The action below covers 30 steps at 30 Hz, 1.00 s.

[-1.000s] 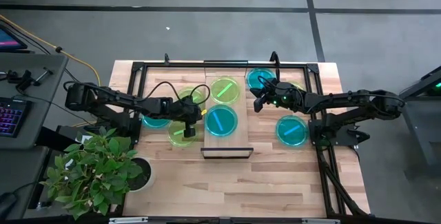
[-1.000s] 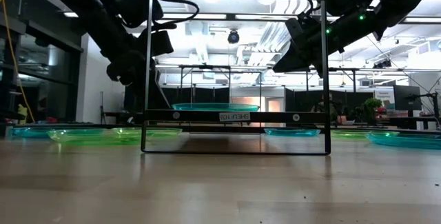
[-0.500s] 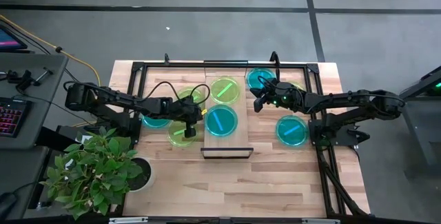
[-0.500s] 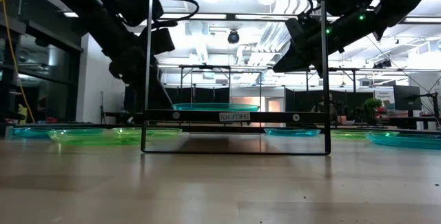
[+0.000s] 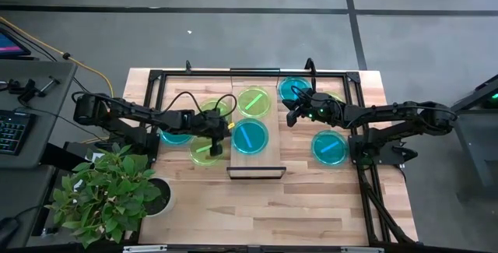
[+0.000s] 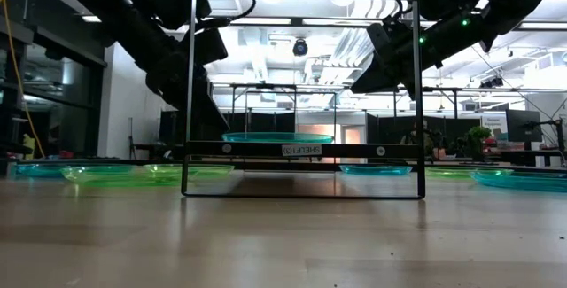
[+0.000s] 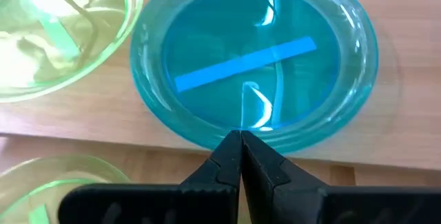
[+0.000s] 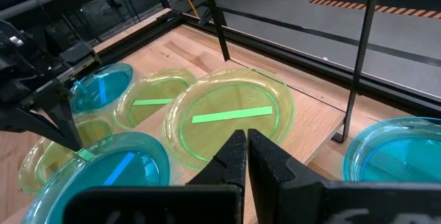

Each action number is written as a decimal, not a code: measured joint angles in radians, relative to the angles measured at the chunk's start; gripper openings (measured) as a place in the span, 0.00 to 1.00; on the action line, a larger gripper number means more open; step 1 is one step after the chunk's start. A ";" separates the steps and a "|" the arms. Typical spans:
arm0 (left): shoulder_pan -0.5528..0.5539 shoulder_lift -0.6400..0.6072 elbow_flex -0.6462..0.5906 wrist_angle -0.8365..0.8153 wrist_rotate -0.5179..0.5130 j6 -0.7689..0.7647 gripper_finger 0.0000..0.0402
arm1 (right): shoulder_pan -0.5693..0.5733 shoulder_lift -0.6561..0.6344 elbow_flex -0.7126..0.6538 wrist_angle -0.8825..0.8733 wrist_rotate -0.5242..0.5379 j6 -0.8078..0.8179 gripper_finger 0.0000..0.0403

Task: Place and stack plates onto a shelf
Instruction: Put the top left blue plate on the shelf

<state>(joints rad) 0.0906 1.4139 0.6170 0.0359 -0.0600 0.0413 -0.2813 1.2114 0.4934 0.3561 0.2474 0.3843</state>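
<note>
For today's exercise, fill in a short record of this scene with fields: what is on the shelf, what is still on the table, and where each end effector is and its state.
shelf: light-wood board, dark bars at its short ends
on shelf: yellow-green plate at the far end, cyan plate nearer the front, side by side, not stacked
on table, left: plates including a yellow-green one
on table, right: cyan plate
left end effector: shut, empty, beside the shelf's cyan plate
right end effector: shut, empty, raised at the shelf's right edge
</note>
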 joint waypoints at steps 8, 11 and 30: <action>0.000 -0.013 0.001 -0.026 -0.033 0.015 0.00 | 0.000 0.000 0.000 0.000 0.000 0.000 0.00; 0.001 -0.038 0.001 -0.140 -0.095 0.012 0.00 | 0.000 0.000 0.000 -0.004 0.000 -0.002 0.00; -0.001 0.050 0.049 -0.094 -0.030 -0.040 0.00 | 0.000 0.000 0.000 0.000 0.007 -0.007 0.00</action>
<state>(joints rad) 0.0898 1.4635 0.6656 -0.0579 -0.0904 0.0013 -0.2817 1.2114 0.4934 0.3561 0.2546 0.3774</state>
